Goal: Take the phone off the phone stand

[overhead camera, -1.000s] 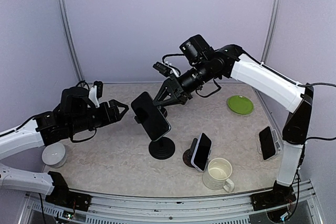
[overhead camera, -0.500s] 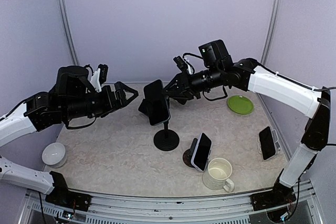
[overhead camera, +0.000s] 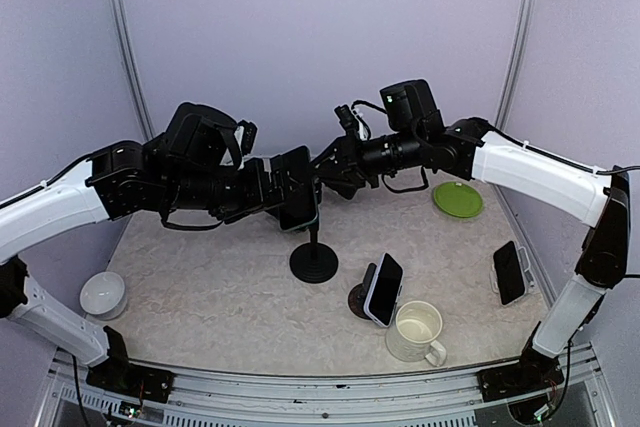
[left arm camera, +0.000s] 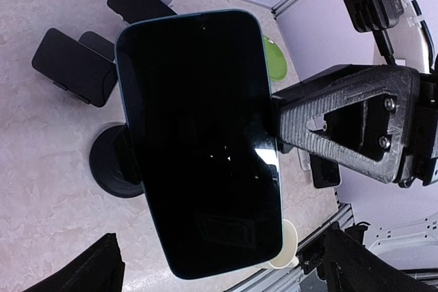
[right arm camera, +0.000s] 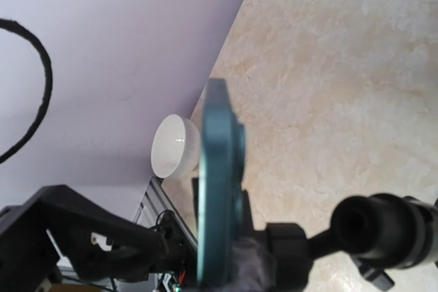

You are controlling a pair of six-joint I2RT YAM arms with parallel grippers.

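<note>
A black-screened phone in a teal case (overhead camera: 300,197) sits upright in the black phone stand (overhead camera: 313,263) at the table's middle. In the left wrist view the phone (left arm camera: 198,135) fills the middle of the frame. My left gripper (left arm camera: 219,258) is open, one finger (left arm camera: 92,271) on each side of the phone's lower end, not touching it. My right gripper (overhead camera: 332,167) is behind the phone, shut on the stand's head. One of its fingers (left arm camera: 342,128) shows against the phone's right edge. The right wrist view shows the phone edge-on (right arm camera: 219,182) on the stand's joint (right arm camera: 369,227).
A second phone on a small stand (overhead camera: 384,289) and a cream mug (overhead camera: 416,332) stand at the front right. A third phone on a stand (overhead camera: 509,272) is at the right edge. There is a green plate (overhead camera: 458,199) at the back right and a white bowl (overhead camera: 102,294) at the front left.
The phone and stand went from tilted to upright and shifted slightly back. My right gripper stayed shut behind the phone. My left arm swung right until its open fingers straddle the phone.
</note>
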